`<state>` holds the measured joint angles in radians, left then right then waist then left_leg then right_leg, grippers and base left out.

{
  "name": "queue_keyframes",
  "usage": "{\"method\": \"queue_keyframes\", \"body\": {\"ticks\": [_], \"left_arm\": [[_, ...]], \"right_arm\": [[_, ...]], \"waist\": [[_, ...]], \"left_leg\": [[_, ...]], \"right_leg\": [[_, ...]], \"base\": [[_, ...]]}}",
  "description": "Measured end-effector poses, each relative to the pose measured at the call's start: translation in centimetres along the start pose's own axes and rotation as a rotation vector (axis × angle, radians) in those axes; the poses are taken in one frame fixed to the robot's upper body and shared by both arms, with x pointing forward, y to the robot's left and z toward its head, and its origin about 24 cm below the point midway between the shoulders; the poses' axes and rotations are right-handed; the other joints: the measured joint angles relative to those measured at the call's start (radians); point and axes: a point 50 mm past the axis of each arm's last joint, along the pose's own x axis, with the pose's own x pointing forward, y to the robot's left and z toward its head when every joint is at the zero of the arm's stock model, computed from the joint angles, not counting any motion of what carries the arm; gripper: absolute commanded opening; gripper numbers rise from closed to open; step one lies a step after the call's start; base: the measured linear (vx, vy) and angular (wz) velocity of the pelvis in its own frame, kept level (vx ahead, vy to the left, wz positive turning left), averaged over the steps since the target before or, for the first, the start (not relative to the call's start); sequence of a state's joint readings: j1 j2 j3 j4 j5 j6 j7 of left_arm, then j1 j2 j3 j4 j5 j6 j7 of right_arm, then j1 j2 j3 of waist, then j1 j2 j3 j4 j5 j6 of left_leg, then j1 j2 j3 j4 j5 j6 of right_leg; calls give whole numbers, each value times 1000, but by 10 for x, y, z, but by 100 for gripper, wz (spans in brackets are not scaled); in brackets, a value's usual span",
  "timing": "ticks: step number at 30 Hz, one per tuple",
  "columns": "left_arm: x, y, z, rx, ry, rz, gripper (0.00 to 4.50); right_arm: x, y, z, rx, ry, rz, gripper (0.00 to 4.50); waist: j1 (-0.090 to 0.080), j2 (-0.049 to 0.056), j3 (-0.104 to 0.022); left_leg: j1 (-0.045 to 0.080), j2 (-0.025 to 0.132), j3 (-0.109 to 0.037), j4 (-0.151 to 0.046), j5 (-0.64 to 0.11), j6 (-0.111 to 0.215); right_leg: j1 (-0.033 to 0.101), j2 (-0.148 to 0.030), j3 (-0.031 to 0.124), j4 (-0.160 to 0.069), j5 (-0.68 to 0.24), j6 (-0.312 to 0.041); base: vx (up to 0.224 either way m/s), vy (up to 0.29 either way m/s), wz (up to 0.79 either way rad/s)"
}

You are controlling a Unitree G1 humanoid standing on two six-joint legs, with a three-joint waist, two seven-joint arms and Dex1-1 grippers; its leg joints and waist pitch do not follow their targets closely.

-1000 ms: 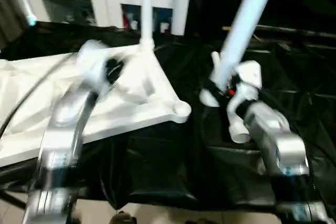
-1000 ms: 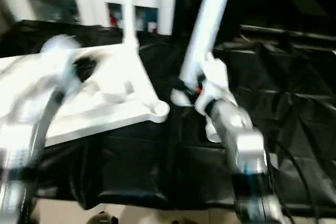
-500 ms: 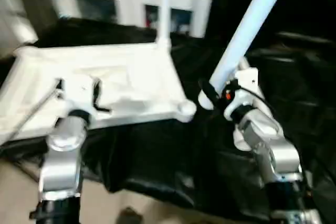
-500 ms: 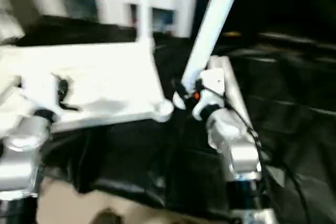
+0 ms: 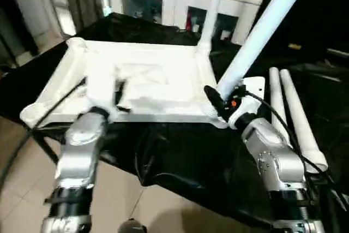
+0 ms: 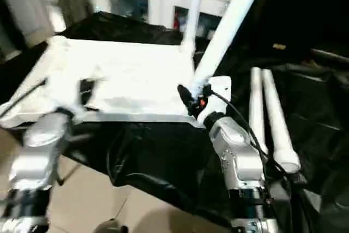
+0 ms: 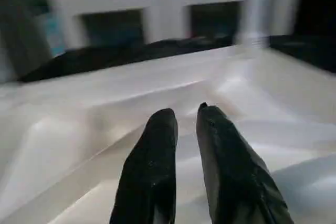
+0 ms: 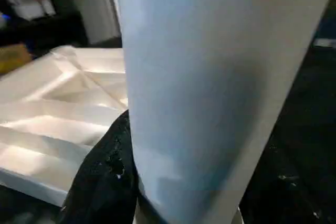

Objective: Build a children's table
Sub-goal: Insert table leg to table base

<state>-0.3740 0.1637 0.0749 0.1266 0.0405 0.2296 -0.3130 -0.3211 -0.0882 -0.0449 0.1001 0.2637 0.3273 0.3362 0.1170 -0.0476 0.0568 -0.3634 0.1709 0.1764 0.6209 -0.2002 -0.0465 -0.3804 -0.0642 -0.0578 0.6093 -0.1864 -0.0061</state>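
While clenched on a tilted table leg, right end effector beside the top's near corner.

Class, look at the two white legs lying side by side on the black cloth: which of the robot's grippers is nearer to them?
The right. The right gripper, clamped on a slanted leg, sits just beside the two lying legs. The left gripper is across the table top, well away.

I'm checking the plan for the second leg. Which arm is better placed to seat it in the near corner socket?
Right, probably. The right gripper already grips a leg with its lower end beside the tabletop's near corner. The left gripper holds nothing and hovers over the ribbed underside.
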Motion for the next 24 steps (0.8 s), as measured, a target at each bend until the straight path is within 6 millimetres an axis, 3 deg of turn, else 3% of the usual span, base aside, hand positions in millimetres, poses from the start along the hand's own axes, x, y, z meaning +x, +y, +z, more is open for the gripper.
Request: {"method": "queue_keyframes", "body": {"ticks": [1,3,5,10,13,20,24], "left_arm": [[5,-5,2,-18,-13,-59,86],[10,-11,3,-31,-25,-152,86],[14,-20,3,4,-15,-313,122],[28,-45,-4,136,84,-715,167],[33,-47,-7,182,142,-851,189],[38,-44,-16,305,290,-967,211],[51,-38,-13,365,347,-924,172]], "right_arm": [[-1,-2,1,-8,3,-6,193],[0,-5,4,-24,9,-10,193],[0,-10,11,-61,8,-12,193],[5,-19,22,-151,23,7,193],[4,-23,25,-180,37,20,193],[-5,-30,26,-243,59,25,193],[-9,-31,28,-251,59,23,193]], "waist": [[-10,-9,0],[-22,-17,0],[-31,-21,2],[-30,-25,2],[-29,-25,2],[-30,-4,5],[-30,5,4]], "left_leg": [[-1,0,1,0,0,0],[-2,1,1,-1,1,-1],[-2,1,1,-4,2,-4],[-8,2,2,-14,11,-6],[-9,2,2,-20,18,-3],[-8,3,3,-20,18,-3],[-5,3,2,-20,18,-4]], "right_leg": [[-3,-1,0,0,4,4],[-4,-1,-1,1,4,4],[-7,0,-1,2,4,4],[-19,2,-2,3,9,-4],[-22,3,-2,2,8,-7],[-21,3,-3,3,7,-11],[-19,3,-4,3,10,-15]], "base": [[0,0,0],[0,0,0],[0,0,0],[0,0,0],[0,0,0],[0,0,0],[0,0,0]]}}
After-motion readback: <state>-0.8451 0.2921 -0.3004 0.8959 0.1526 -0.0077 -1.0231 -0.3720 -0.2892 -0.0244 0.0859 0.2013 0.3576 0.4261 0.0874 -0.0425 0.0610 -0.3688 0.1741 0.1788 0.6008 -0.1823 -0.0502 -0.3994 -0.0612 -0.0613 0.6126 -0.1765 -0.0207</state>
